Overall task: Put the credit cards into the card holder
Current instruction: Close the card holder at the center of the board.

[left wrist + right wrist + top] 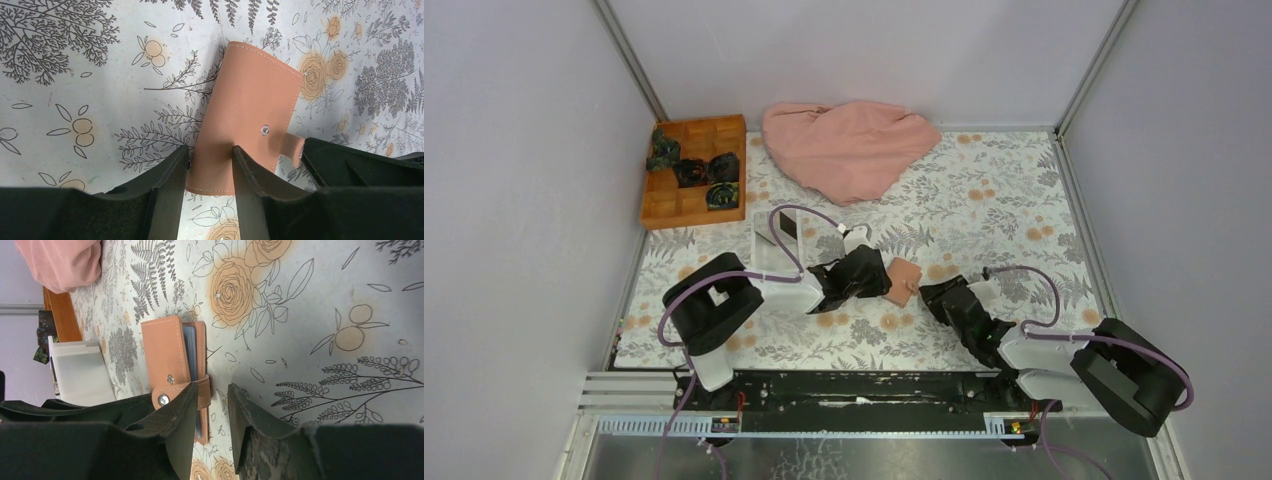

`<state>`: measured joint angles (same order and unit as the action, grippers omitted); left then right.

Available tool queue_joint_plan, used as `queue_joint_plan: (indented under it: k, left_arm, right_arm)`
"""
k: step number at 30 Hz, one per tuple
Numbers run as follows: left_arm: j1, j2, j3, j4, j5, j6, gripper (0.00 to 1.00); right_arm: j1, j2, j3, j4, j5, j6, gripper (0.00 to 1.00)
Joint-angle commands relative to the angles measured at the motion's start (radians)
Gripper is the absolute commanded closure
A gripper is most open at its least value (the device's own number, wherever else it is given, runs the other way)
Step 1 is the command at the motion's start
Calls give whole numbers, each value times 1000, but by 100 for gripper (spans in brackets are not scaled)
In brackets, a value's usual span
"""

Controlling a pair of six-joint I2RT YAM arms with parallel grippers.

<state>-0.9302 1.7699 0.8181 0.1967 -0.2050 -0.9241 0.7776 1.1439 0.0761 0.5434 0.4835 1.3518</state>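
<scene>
1. Card holder (250, 110): matt tan leather-look, smooth, pale stitched edge; snap (265, 130) is shiny metal.
2. Table (984, 200): smooth printed floral sheet, low sheen.
3. Cloth (849, 145): pink fabric, soft, matt, creased.
4. Box (686, 210): orange wood, satin finish.
5. Tray (80, 371): white, matt, plastic-looking.
6. Left tool (210, 150), right tool (212, 387): black matt plastic; right one's edges rough and grainy.

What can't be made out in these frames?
Card count inside the reddish-brown leather card holder: right wrist view, only blue card edges show between flaps.
White shallow tray contents: top view, left arm covers part.
Dark items in orange wooden box: top view, too small.
</scene>
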Motion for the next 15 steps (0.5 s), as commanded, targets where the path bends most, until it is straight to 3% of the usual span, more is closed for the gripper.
queue_joint_plan:
  k: [1,15]
  left_arm:
    - [10,92,-48,-268,-2,46,55]
    - [1,106,-45,-268,5,50,56]
  right_arm:
    - [-7,45,10,-8,-40,-42,64]
    - [-7,102,-1,107,-100,-46,63]
